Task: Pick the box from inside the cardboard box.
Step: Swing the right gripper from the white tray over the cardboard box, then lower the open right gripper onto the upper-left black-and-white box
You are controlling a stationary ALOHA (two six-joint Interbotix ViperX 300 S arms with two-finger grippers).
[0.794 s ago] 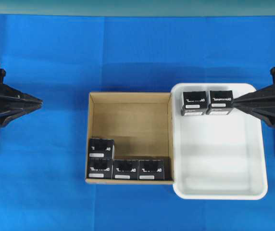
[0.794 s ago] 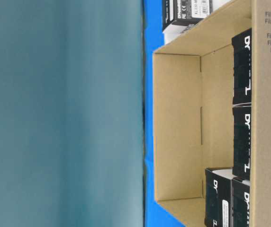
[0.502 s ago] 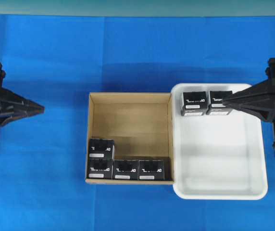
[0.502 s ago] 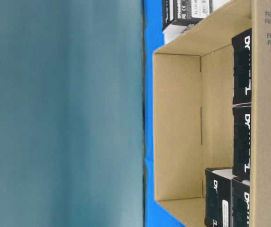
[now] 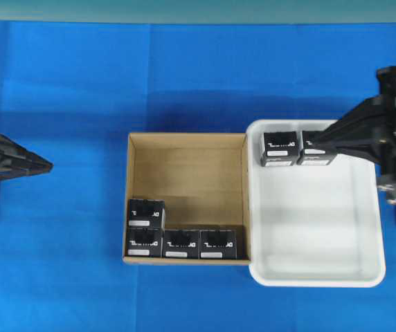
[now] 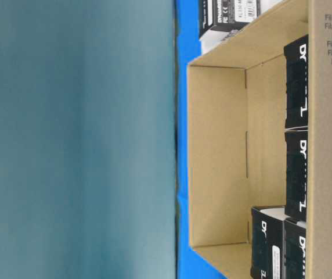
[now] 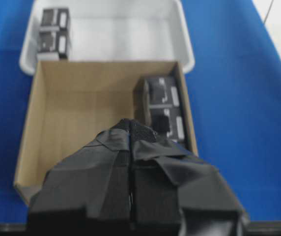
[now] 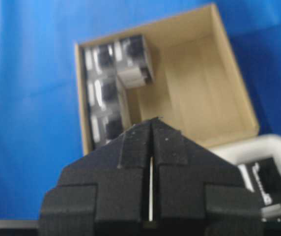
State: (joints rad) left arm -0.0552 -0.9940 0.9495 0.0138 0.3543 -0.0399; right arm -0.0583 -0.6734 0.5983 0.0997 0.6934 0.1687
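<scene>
Four black boxes (image 5: pixel 146 214) sitting L-shaped in the near-left corner of the cardboard box (image 5: pixel 186 140); two more look-alikes (image 5: pixel 279 149) parked in the white tray (image 5: pixel 316 277) just beside it; right gripper (image 5: pixel 309 143) pinched shut, empty, over the tray's far corner; left gripper (image 5: pixel 48 166) closed too, empty, well apart high above the blue table (image 5: pixel 66 277).

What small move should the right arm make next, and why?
Probably it should open its fingers and reach over the cardboard box. The right gripper is shut, empty, and above the white tray, while four black boxes remain in the carton's near corner.
</scene>
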